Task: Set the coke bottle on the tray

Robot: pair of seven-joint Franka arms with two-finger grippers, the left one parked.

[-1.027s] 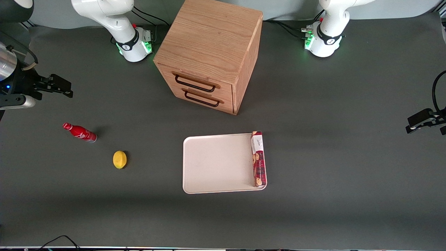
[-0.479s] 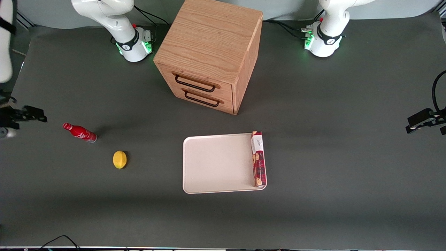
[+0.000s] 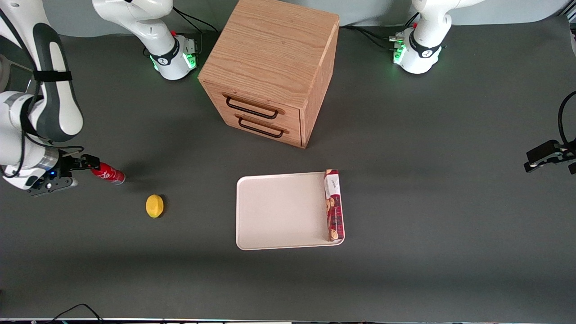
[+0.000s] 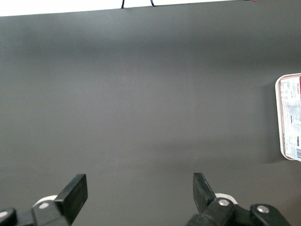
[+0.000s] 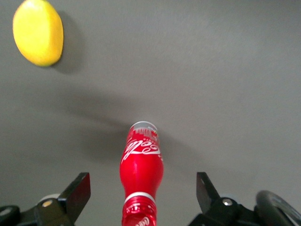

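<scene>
Change: the gripper (image 3: 85, 164) has come down from near the worktop's working-arm edge to the cap end of the coke bottle (image 3: 108, 174); bottle, lemon, tray and box lie as before.
Gripper: low over the worktop at the working-arm end, jaws wide apart, one finger (image 5: 77, 193) on each side of the bottle's neck, neither touching it.
Coke bottle: lying on its side on the dark worktop (image 3: 427, 202), cap toward the gripper, silvery base pointing away from it; well apart from the tray.
Lemon (image 3: 155, 206): near the bottle, closer to the front edge.
Tray (image 3: 279, 211): mid-worktop, in front of the cabinet (image 3: 270, 72).
Biscuit box (image 3: 334, 205): lying in the tray along the rim toward the parked arm's end.
</scene>
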